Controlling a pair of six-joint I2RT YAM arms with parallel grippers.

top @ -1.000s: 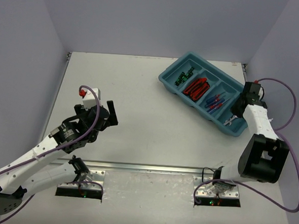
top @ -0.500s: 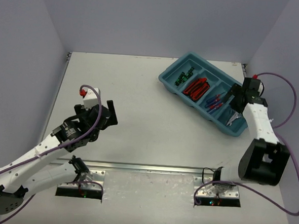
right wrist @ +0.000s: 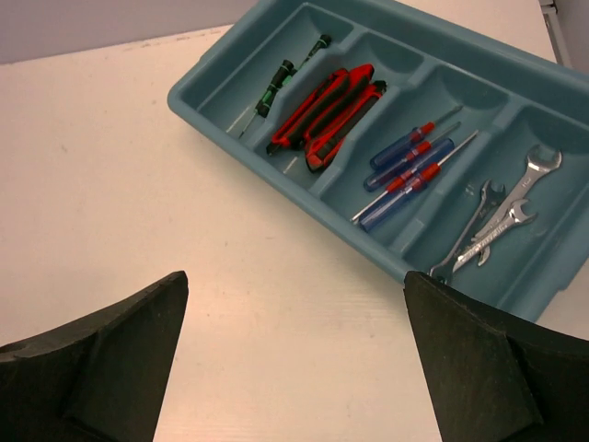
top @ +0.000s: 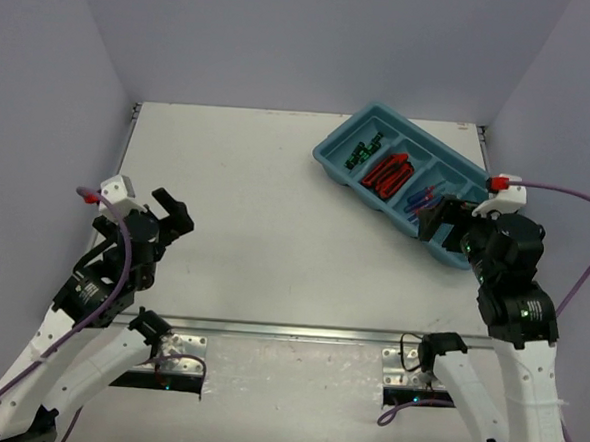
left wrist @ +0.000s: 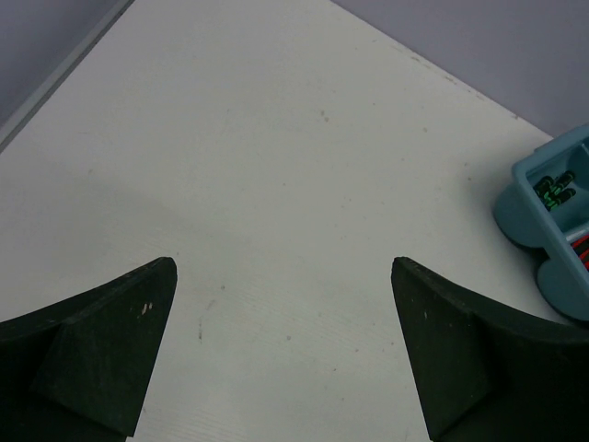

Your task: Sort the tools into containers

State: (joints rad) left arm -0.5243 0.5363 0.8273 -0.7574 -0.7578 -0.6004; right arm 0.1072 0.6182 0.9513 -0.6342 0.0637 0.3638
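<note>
the teal tray [right wrist: 197, 88] lies at the far right of the white surface [top: 276, 210]. its four compartments hold, in row, black-and-green screwdrivers [right wrist: 276, 83], red-and-black knives [right wrist: 327, 112], blue-and-red screwdrivers [right wrist: 409, 168] and silver wrenches [right wrist: 492, 226]. print on the tools is too small to read. the left claw [left wrist: 281, 267], well apart from the tray, and the right claw [right wrist: 294, 276], near it, both gape wide with nothing in them.

Left gripper [left wrist: 283, 276] and right gripper [right wrist: 294, 281] both gape empty.

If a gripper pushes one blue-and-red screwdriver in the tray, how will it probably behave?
The blue-and-red screwdrivers look stiff with round handles, so one would likely roll. The tray has divider walls that would probably stop it.
</note>
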